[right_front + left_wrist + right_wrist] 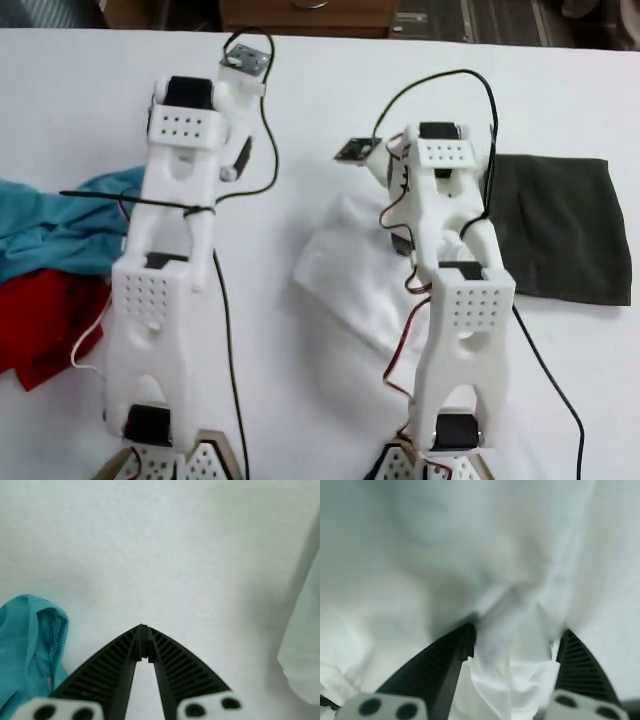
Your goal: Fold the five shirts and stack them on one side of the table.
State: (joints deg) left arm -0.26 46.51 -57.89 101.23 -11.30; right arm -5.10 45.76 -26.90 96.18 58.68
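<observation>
Two hands; four shirts: white, teal, red, dark.

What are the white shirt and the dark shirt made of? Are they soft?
The white shirt looks like thin, soft cloth, maybe cotton. It is matte and bunches into loose folds and wrinkles. The dark shirt looks like a similar matte cloth. It lies flat and limp, with soft, slightly wavy edges. Neither shines, so both are probably soft, but the exact fibre cannot be told.
</observation>
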